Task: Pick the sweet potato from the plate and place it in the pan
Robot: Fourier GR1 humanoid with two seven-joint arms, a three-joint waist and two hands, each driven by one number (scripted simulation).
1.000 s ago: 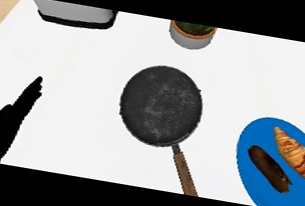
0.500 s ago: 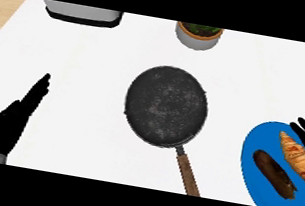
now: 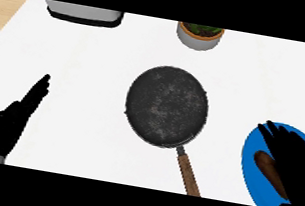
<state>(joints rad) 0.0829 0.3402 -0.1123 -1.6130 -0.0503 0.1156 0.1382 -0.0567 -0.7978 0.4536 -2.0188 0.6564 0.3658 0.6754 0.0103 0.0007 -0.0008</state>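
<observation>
The dark brown sweet potato point(image 3: 267, 169) lies on the blue plate point(image 3: 248, 182) at the right, partly hidden by my right hand point(image 3: 301, 164). That hand hovers over the plate with straight fingers pointing away from me, open and holding nothing. It covers most of the plate. The black pan point(image 3: 166, 105) sits mid-counter, its wooden handle point(image 3: 189, 172) pointing toward me. My left hand point(image 3: 13, 120) rests open at the lower left, fingers straight.
A potted plant point(image 3: 199, 36) stands at the back centre. A grey and white appliance point(image 3: 83, 12) sits at the back left. The wooden floor shows past both side edges of the white counter point(image 3: 102, 61).
My right hand has come further in over the blue plate and now hides the croissant that lay there. The left hand has stayed where it was.
</observation>
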